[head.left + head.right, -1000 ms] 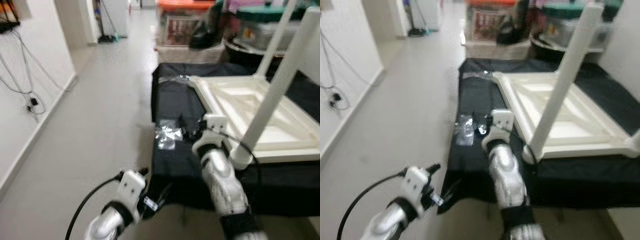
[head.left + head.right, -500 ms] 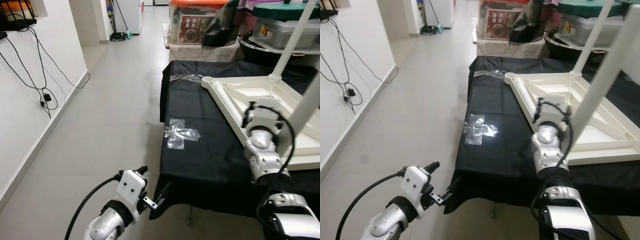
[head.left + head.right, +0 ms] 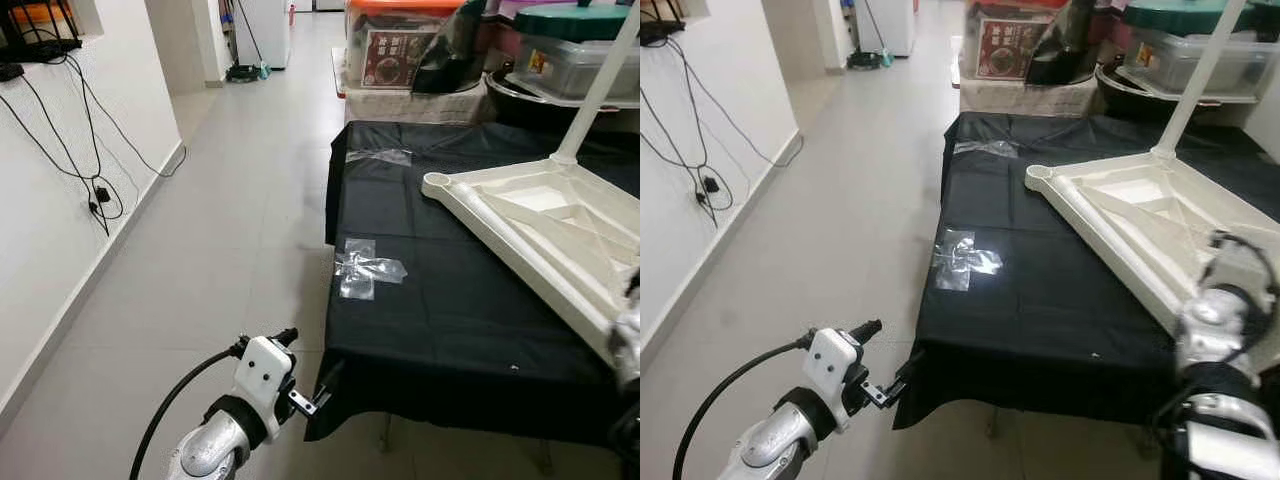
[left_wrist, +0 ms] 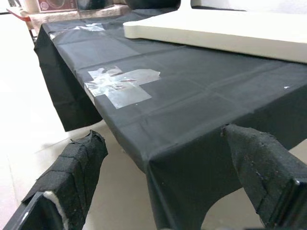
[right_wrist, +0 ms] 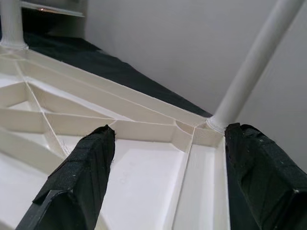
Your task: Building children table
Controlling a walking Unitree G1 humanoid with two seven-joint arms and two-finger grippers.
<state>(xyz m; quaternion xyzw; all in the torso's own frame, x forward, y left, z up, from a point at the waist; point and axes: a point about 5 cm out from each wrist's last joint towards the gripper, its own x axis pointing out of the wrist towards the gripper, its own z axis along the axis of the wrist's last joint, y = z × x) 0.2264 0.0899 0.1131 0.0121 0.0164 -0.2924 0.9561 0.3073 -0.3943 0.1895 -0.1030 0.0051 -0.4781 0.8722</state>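
Note:
A white children's table (image 3: 540, 225) lies upside down on a black-covered surface (image 3: 440, 310). One white leg (image 3: 598, 85) stands up at its far corner, and the near-left corner shows an empty round socket (image 3: 437, 183). My right arm (image 3: 1225, 325) is low at the right, by the table's near edge. The right gripper (image 5: 168, 163) is open above the ribbed underside, facing a corner with a leg (image 5: 259, 62) in it. My left gripper (image 4: 168, 163) is open, low at the cloth's front-left corner, with nothing between its fingers (image 4: 72, 167).
Two patches of clear tape (image 3: 365, 268) (image 3: 380, 156) stick to the black cloth. Storage boxes (image 3: 400, 50) and lidded bins (image 3: 1180, 50) stand behind the covered surface. Tiled floor (image 3: 220, 230) runs along the left, bounded by a white wall with hanging cables (image 3: 95, 195).
My right arm has moved right from the left part of the black cloth to over the table's underside. The head view has shifted too. The left arm holds its place.

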